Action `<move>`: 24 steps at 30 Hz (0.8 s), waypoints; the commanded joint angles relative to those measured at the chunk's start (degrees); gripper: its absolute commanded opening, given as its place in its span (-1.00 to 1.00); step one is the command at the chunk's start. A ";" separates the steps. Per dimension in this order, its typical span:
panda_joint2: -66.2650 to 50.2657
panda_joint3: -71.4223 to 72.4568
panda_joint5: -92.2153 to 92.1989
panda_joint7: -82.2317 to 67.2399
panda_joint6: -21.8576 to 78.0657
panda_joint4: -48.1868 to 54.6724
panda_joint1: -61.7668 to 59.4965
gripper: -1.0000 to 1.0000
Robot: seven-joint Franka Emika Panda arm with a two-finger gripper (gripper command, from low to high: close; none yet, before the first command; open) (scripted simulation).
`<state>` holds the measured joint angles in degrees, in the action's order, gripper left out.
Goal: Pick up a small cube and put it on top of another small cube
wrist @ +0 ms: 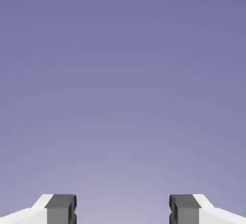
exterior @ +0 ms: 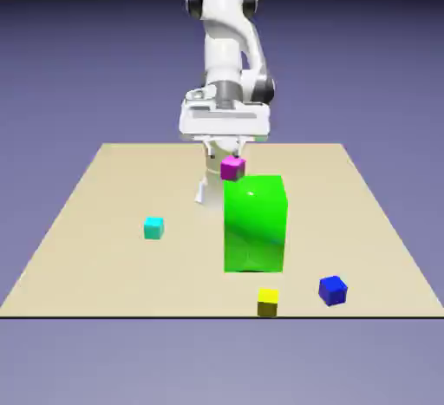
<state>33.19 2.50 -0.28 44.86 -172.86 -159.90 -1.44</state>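
**Exterior view: yellow cube sits at the near edge, far from the gripper**

Exterior view, working from the near edge back: the small yellow cube (exterior: 267, 301) rests on the worktop (exterior: 95, 247) at about 5 o'clock from the worktop's centre, almost on the front rim. Just beside it, toward 3 o'clock, lies a blue cube (exterior: 333, 290). Farther back stands a big green block (exterior: 255, 223), with a cyan cube (exterior: 153, 227) well apart at its 9 o'clock. On top of the block, at its back left corner, sits the magenta-pink cube (exterior: 232, 167). Farthest back the white arm (exterior: 227, 43) is folded over its base.

In the hand view the gripper (wrist: 123, 209) has its fingers (wrist: 61, 207) spread wide with nothing between them, and only backdrop ahead. From the gripper the yellow cube lies toward 6 o'clock in the exterior view, across the whole worktop, with the green block standing between; I judge the reach must pass it.
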 commanded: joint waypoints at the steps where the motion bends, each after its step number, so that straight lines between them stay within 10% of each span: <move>1: 0.44 2.08 -0.23 1.99 0.96 0.92 -1.77 0.00; 24: 10.64 49.84 -5.51 47.76 22.90 21.99 -42.38 0.00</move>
<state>43.84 52.34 -5.79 92.61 -149.96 -137.91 -43.82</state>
